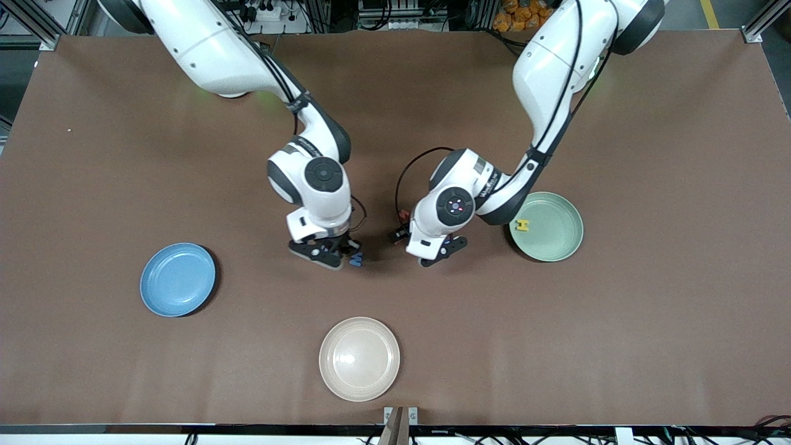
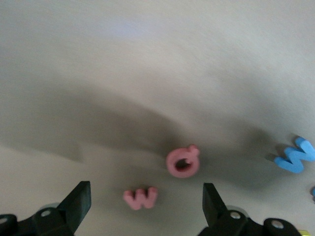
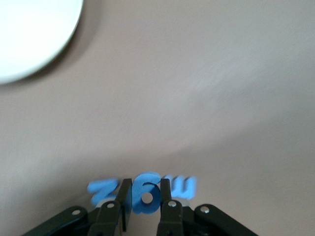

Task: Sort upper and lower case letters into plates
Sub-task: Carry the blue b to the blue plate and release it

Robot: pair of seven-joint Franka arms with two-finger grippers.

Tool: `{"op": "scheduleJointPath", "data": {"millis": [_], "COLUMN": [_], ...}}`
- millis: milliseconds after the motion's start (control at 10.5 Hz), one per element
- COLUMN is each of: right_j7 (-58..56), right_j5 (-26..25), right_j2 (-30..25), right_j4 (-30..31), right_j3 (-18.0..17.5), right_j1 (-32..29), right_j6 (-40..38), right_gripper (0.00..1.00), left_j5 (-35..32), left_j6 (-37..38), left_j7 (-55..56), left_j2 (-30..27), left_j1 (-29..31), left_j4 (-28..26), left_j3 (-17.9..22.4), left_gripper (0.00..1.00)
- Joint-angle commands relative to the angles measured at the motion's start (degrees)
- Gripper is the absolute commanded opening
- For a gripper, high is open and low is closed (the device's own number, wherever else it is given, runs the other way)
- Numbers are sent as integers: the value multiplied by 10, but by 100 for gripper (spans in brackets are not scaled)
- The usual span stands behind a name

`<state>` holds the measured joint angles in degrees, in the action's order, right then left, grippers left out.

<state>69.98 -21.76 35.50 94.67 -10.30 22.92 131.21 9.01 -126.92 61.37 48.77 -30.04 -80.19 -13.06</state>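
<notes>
1. Gripping a blue letter (image 3: pixel 146 194) shaped like a "6" or a "g", the right gripper (image 1: pixel 337 252) is low over the table (image 1: pixel 93 185) near its middle, with its fingers (image 3: pixel 166 196) narrowed onto the piece.
2. Two more blue letters lie just beside the held one, a "z" form (image 3: pixel 102 191) and an "m" or "w" form (image 3: pixel 183 187); in the front view a blue piece (image 1: pixel 355 261) shows at the gripper's tip.
3. Left gripper (image 1: pixel 440 250): low over the table beside the right gripper, toward the left arm's end, jaws spread wide with nothing between them.
4. Between its fingers (image 2: pixel 78 199) the left wrist view shows a pink "w" letter (image 2: pixel 141 197) and a pink ring-shaped letter with a small tail (image 2: pixel 182 162), both lying flat and close together but apart.
5. A light blue "w" letter (image 2: pixel 295 156) lies on the table off to one side of the pink pair.
6. Pale green plate (image 1: pixel 559 244): toward the left arm's end of the table, partly covered by the left arm, with one yellow letter (image 1: pixel 523 225) lying in it.
7. Blue plate (image 1: pixel 178 279): toward the right arm's end, holding no letter.
8. Cream plate (image 1: pixel 359 358): nearest the front camera, between the other two plates along the table's length.
</notes>
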Motion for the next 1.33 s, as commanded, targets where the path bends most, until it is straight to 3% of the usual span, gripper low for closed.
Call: {"op": "scheduleJointPath", "data": {"millis": [0, 190, 476, 667, 952, 1048, 1143, 1238], "right_j7": [-48, -115, -201, -222, -223, -223, -224, -224], "right_j5": [-10, -11, -18, -25, -23, -26, -27, -25], "right_j2": [-59, -82, -81, -74, -54, -41, -26, -20], "right_j4": [51, 88, 99, 95, 65, 47, 21, 6], "right_j3": [-8, -8, -6, -6, -6, -6, -6, -6], "right_j1": [-79, -154, -268, -299, -316, -316, -316, -317], "right_j6": [-38, -84, -104, -85, -66, -65, -64, -64], "right_gripper": [0, 0, 0, 0, 0, 0, 59, 100], "left_j5": [10, 10, 11, 10, 12, 12, 12, 12], "left_j6": [-24, -25, -25, -24, -23, -22, -22, -22], "left_j7": [-18, -97, -98, -96, -91, -91, -92, -92], "left_j2": [49, 51, 56, 65, 69, 69, 70, 70], "left_j1": [-33, -51, -56, -70, -93, -94, -94, -94], "left_j4": [55, 58, 70, 70, 70, 70, 70, 70], "left_j3": [27, 52, 52, 58, 81, 81, 82, 82], "left_gripper": [100, 100, 100, 73, 50, 50, 43, 40]}}
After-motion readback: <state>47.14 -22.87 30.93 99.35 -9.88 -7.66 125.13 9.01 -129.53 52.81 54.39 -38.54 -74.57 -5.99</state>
